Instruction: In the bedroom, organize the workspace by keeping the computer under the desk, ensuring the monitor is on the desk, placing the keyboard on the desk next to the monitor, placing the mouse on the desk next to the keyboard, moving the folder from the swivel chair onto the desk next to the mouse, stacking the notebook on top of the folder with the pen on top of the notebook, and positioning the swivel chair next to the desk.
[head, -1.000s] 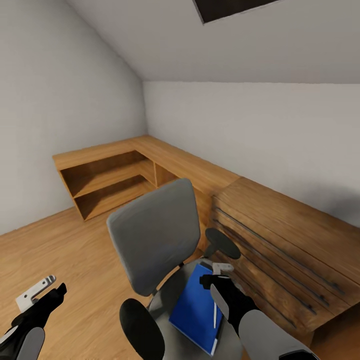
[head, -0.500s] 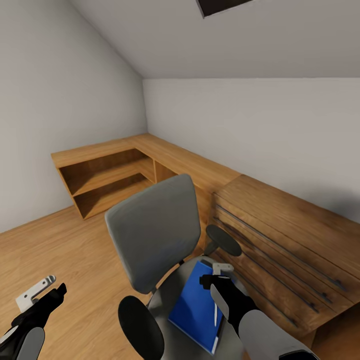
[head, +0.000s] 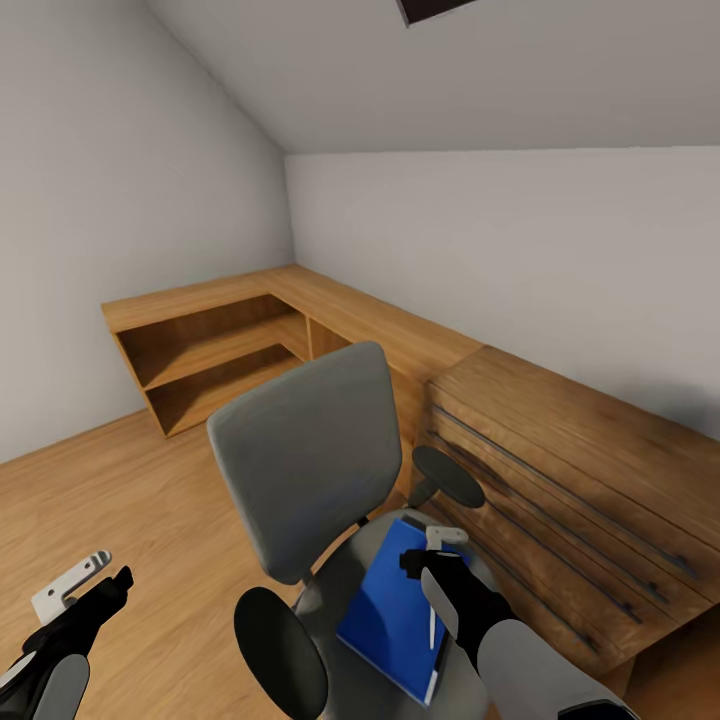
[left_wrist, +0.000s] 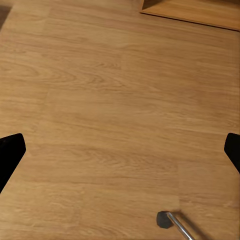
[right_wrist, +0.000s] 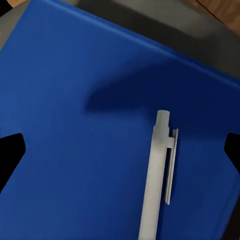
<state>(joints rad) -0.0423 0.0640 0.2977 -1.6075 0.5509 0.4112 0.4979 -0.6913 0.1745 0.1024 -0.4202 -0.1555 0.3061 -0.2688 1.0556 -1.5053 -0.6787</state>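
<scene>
Here the folder lies flat on the seat of the swivel chair, bright blue with a thin white line of page edges along its near edge, and it covers most of the seat's right half, close to the right armrest. A slim white pen with a clip rests on the folder's cover, toward the folder's right edge, pointing roughly along its length. The chair itself has a grey upholstered back, black oval armrests and a grey seat.

The right gripper hangs just above the folder, its two black fingertips spread wide with the pen between them; it holds nothing, and whether anything touches the cover is hard to judge from this angle. The left gripper sits low at the robot's left side over bare floor, its fingers likewise far apart and empty. Below it, a chrome leg with a dark caster crosses the wood floor.

The chair stands on light wooden boards beside an oak dresser with dark drawer grooves, which runs on into low open shelves in the corner. Plain grey walls meet a sloped ceiling, with a dark skylight at its top edge.
</scene>
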